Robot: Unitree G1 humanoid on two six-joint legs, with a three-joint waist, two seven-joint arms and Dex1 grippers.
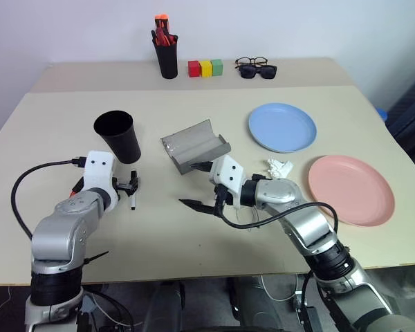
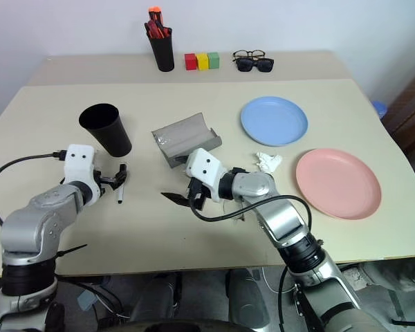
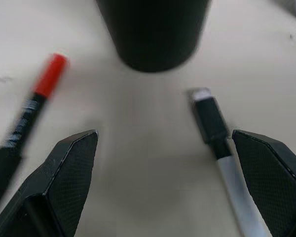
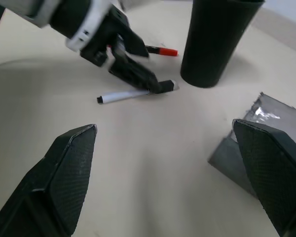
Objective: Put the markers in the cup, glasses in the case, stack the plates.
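The black cup (image 1: 117,135) stands upright at the left. Just in front of it my left gripper (image 3: 163,136) is open and holds nothing. It hovers over the table between the markers: the red-capped one (image 3: 44,94) on one side, and the white one with a black cap (image 3: 214,128) lying beside one finger. My right gripper (image 1: 197,185) is open and empty at mid-table, pointing toward the left gripper (image 4: 154,70). The open grey case (image 1: 194,146) lies just behind it. The blue plate (image 1: 282,127) and pink plate (image 1: 351,189) lie apart at the right. The glasses are in plain view.
A black pen holder (image 1: 167,52) with orange-red pens, three coloured blocks (image 1: 205,68) and two dark pairs of glasses (image 1: 256,67) line the table's far edge. A crumpled white cloth (image 1: 279,167) lies between the plates, beside my right forearm.
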